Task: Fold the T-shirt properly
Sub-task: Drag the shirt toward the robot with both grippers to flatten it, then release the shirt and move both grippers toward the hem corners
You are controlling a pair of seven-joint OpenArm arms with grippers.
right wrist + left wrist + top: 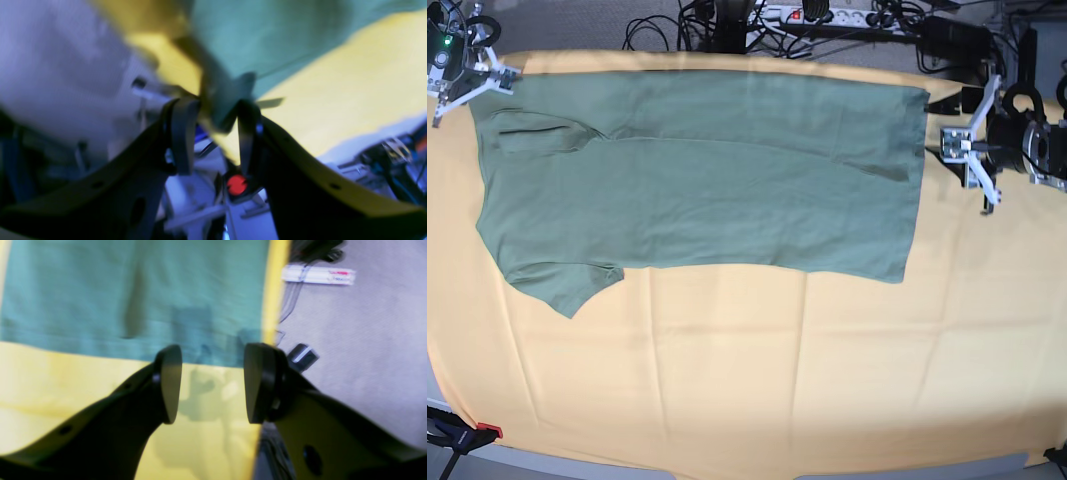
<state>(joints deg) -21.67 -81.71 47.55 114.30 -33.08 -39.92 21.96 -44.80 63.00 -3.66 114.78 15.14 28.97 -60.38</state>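
Observation:
The sage-green T-shirt (707, 180) lies flat on the yellow-orange cloth (747, 380), long side across the base view, one sleeve (562, 285) pointing toward the front. My left gripper (962, 150) hovers just off the shirt's right edge. In the left wrist view the left gripper (213, 386) is open and holds nothing, with the T-shirt (133, 290) ahead of it. My right gripper (472, 85) is at the shirt's far-left corner. In the blurred right wrist view the right gripper (215, 133) has its jaws apart, and green and yellow fabric (220, 106) lies well below the tips.
A power strip (817, 14) and tangled cables run along the back edge of the table. A red-handled clamp (477, 432) holds the cloth at the front left. Grey floor with a white strip (318, 275) lies beyond the cloth's edge in the left wrist view.

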